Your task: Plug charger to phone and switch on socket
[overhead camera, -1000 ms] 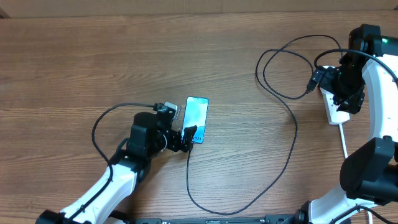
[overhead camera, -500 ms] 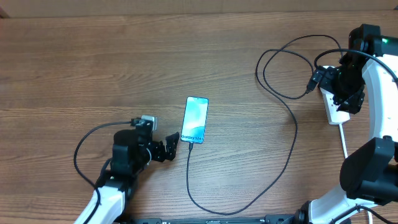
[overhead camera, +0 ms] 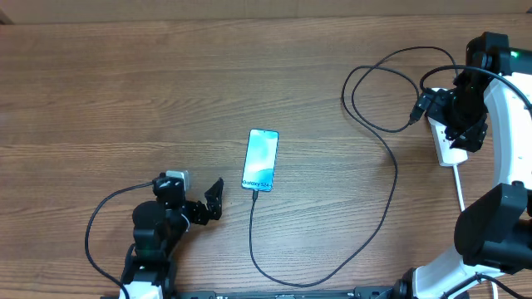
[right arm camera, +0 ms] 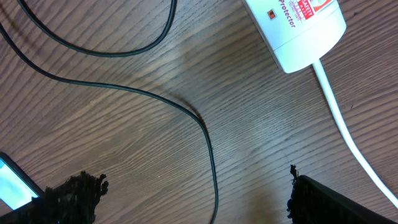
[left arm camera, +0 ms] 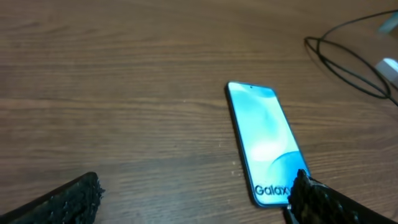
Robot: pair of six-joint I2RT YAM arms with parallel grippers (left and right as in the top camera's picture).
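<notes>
Switch-on pending. Right jaws gape wide and empty, just over the socket's cord end at far right. Advise one fingertip square on the switch. Left jaws wide, empty, near-left. Phone mid-surface, screen up. Long axis near-to-far, Galaxy end nearest, meeting the charger.

A brown wood-grain table fills the view, evenly lit.
</notes>
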